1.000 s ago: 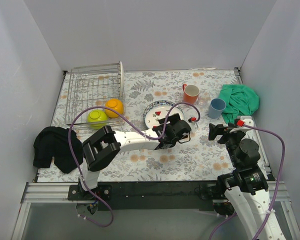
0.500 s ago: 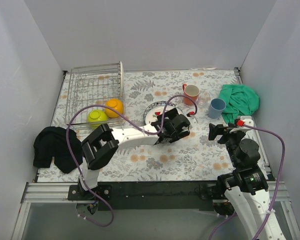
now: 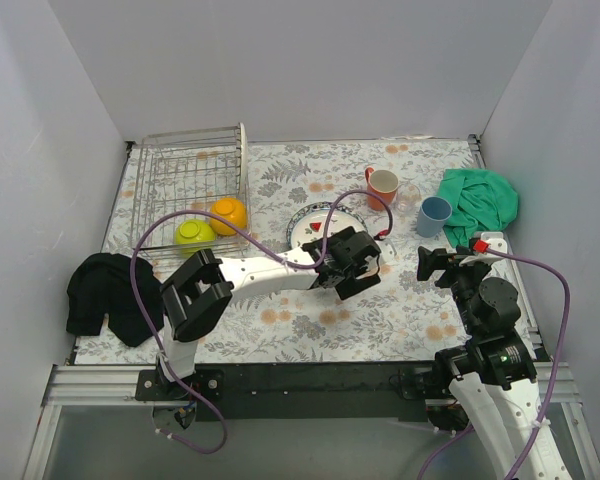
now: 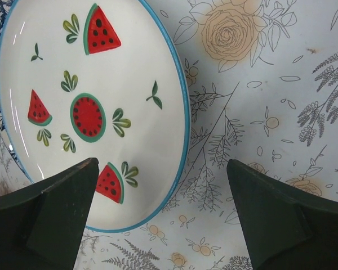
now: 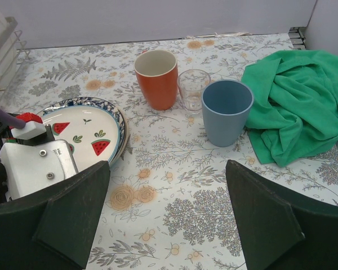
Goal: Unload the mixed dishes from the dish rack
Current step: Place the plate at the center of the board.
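Hovering spread wide and empty over the rim of the watermelon plate [image 4: 90, 84], the left gripper [image 4: 161, 163] is risking nudging it; the lime-green bowl [image 3: 194, 235] and orange bowl [image 3: 228, 213] are sitting in the dish rack [image 3: 185, 180], possibly touching.

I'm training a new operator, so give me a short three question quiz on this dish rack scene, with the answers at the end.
1. True or false: the orange mug stands inside the dish rack.
2. Multiple choice: the left gripper near the watermelon plate is A) open, B) shut on the plate, C) out of view.
3. How many bowls sit in the dish rack, and what colours are they?
Key: 1 false. 2 A. 3 two: an orange-yellow bowl and a lime-green bowl.
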